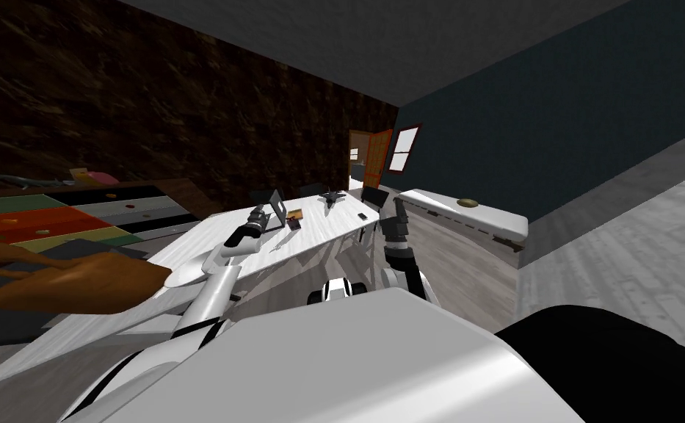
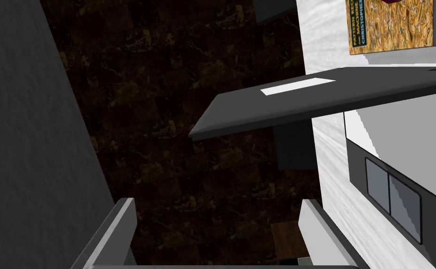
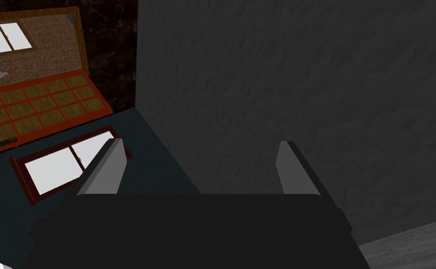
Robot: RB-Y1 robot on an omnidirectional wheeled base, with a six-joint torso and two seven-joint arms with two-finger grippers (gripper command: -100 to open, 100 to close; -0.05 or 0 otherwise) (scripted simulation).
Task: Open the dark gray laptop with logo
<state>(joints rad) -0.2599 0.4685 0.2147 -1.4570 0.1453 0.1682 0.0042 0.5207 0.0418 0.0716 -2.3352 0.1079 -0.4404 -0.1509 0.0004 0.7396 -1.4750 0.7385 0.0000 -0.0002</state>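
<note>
a: where's the laptop (image 1: 275,208)?
b: on white surface (image 1: 326,229), lid (image 2: 296,100) partly up, just ahead of left claw (image 2: 217,202), which is spread & empty.
a: tip?
b: i'd hook under lid's free edge, lift slow. right claw (image 3: 200,142) released too.

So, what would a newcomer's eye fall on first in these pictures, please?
The dark grey laptop with a white rectangular logo, its lid raised partway, on the long white table, with the open left gripper close by its lid, not touching. A book with a golden cover lies beside it, and a chest of coloured drawers stands to the table's left.
</note>
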